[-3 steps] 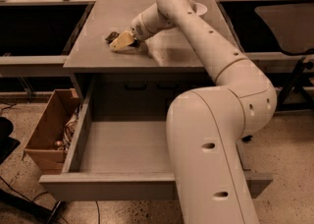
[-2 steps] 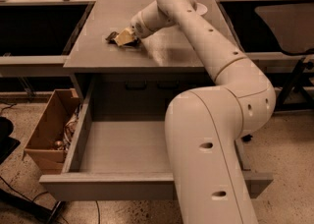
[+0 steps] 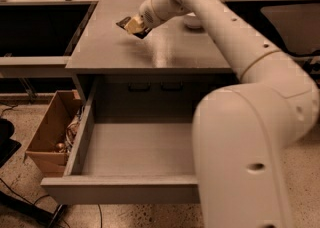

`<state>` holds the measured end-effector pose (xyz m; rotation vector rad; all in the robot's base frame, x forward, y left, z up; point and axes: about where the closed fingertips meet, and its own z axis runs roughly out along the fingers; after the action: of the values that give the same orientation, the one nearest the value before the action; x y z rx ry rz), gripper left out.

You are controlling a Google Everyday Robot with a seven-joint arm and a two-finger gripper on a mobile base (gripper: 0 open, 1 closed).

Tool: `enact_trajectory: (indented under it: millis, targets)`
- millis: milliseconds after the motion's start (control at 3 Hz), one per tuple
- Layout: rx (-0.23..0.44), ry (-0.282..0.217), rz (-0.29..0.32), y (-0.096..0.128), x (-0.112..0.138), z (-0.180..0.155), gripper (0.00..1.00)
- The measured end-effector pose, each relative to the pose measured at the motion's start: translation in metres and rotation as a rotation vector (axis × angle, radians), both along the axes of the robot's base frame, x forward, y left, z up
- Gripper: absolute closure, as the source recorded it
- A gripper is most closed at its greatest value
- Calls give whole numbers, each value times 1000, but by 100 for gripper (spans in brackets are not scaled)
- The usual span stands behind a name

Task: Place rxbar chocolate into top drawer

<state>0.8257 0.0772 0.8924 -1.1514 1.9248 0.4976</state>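
Small flat snack bar (image 3: 123, 22) in a dark brown-black crinkly wrapper: pinched in the two-finger gripper (image 3: 134, 25), which hangs just above the flat grey cabinet top (image 3: 165, 52), toward its far side. Fingers closed on the bar's middle, and dark wrapper shows on either side.

Judged light, thin, a little bendy. The wrapper is likely slick, so a hold across the flat faces near centre suits.

Wide shallow grey top drawer (image 3: 120, 188) stands pulled out below. Small white bowl (image 3: 192, 20) sits behind the arm. Brown cardboard box (image 3: 47, 137) is on the floor beside the drawer.
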Motion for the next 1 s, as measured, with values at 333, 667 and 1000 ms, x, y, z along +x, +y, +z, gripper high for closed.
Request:
enact_trajectory:
  millis: [333, 667, 1000]
  targets:
    - [-13, -64, -42, -34, -49, 56, 100]
    - [-97, -57, -9, -66, -138, 87, 100]
    - [-166, 58, 69, -102, -225, 57, 100]
